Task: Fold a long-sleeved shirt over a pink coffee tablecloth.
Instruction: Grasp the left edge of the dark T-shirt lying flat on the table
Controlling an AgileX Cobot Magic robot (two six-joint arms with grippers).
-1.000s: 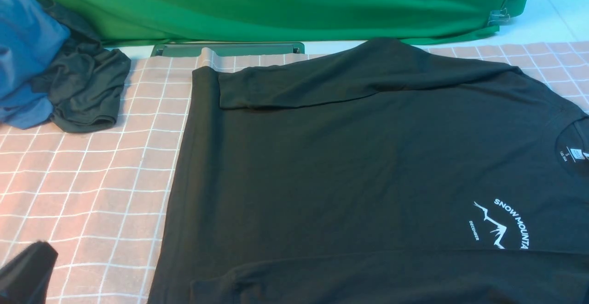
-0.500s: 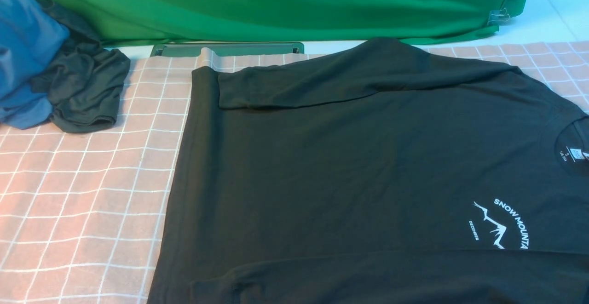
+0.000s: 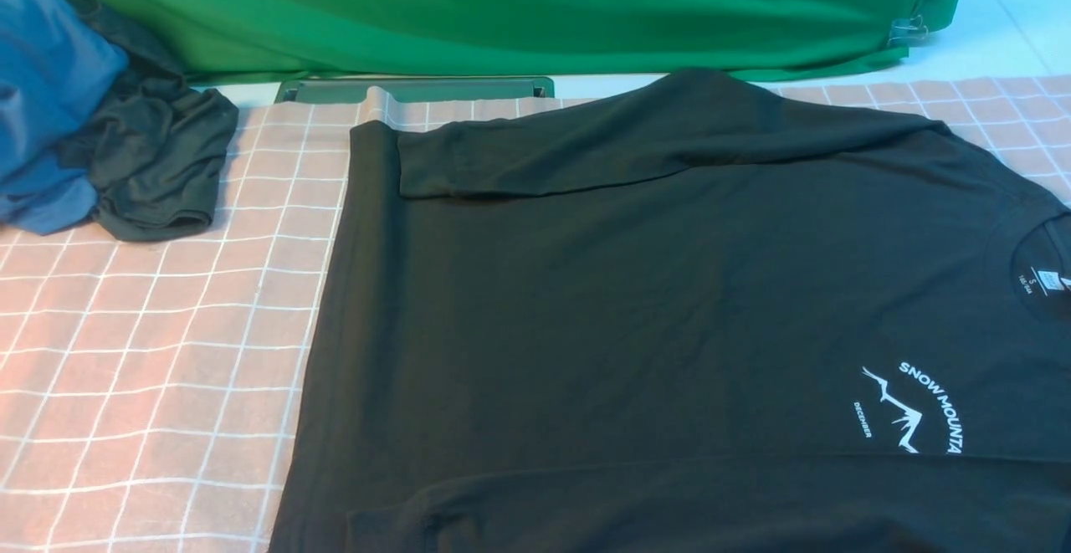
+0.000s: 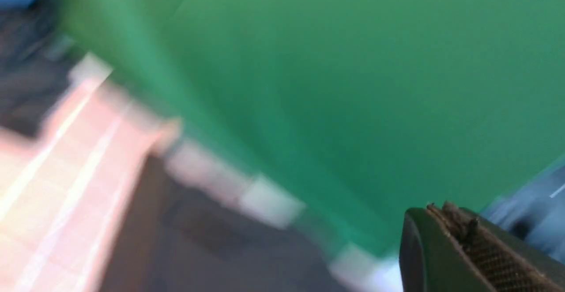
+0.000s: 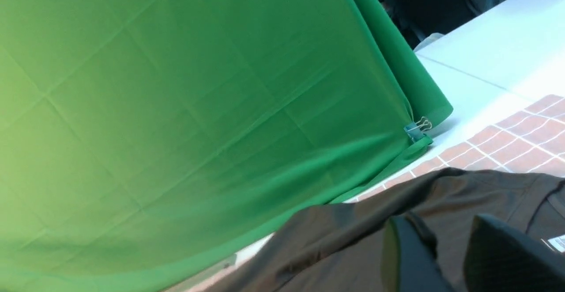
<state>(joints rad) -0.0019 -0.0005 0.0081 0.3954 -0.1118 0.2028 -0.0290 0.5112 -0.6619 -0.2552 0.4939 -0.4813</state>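
Observation:
The black long-sleeved shirt (image 3: 653,310) lies flat on the pink grid tablecloth (image 3: 151,352), collar to the right. Its white mountain logo (image 3: 912,407) and neck label (image 3: 1042,279) face up. The far sleeve (image 3: 586,151) is folded across the body, and the near sleeve (image 3: 669,503) lies along the front edge. Neither gripper shows in the front view. In the right wrist view my right gripper (image 5: 441,225) hangs open above the shirt (image 5: 344,234), holding nothing. The left wrist view is blurred; my left gripper (image 4: 441,208) looks shut and empty, off the cloth.
A blue garment (image 3: 42,93) and a smaller dark grey garment (image 3: 155,160) are heaped at the far left. A green cloth (image 3: 502,9) hangs along the back, held by a binder clip (image 3: 908,32). A flat green bar (image 3: 418,89) lies at its foot.
One second ago the left gripper's dark tip showed at the front view's bottom left; it has since drawn back out of that view. The shirt has not moved.

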